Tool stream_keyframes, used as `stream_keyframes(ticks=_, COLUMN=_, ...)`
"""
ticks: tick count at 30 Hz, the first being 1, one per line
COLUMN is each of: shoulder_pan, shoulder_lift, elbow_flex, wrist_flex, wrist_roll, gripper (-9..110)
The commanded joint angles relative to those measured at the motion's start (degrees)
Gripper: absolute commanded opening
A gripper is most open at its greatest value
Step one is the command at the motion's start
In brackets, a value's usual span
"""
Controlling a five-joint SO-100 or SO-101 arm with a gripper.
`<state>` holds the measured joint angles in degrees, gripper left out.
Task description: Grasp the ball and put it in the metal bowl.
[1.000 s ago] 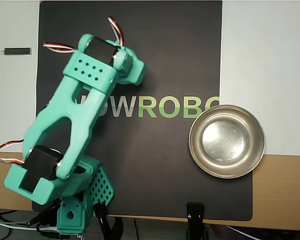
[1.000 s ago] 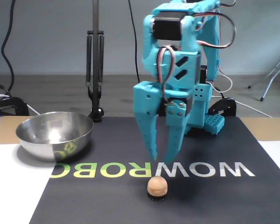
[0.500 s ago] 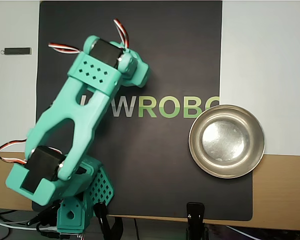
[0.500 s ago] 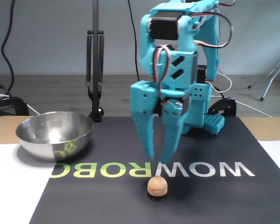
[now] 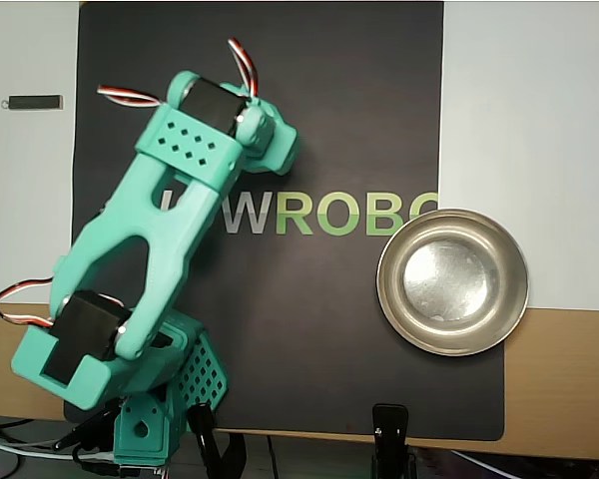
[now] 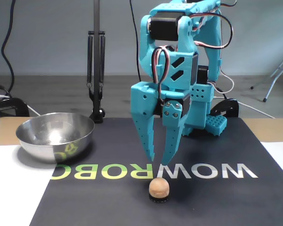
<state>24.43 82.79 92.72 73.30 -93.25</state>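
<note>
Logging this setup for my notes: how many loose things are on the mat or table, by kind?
Ball: 1
Small black base under the ball: 1
Metal bowl: 1
Small dark stick: 1
Total: 4

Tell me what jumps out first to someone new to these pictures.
The teal arm dominates: in the fixed view its gripper hangs open, fingertips down, just above the ball, which sits on a small dark ring on the black mat. The shiny metal bowl stands empty at that view's left, on the mat's edge.
</note>
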Motion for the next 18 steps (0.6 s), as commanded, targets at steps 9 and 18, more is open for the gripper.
stream_keyframes(ticks=9, shoulder_pan=0.0, shoulder_lift=0.3, elbow_flex=-2.1, wrist_flex=-0.5, wrist_roll=-0.4, gripper=46)
stream_keyframes(ticks=18, shoulder_pan=0.9, shoulder_lift=0.3, elbow_flex=-2.0, wrist_flex=-0.4, wrist_roll=-3.2, gripper=47)
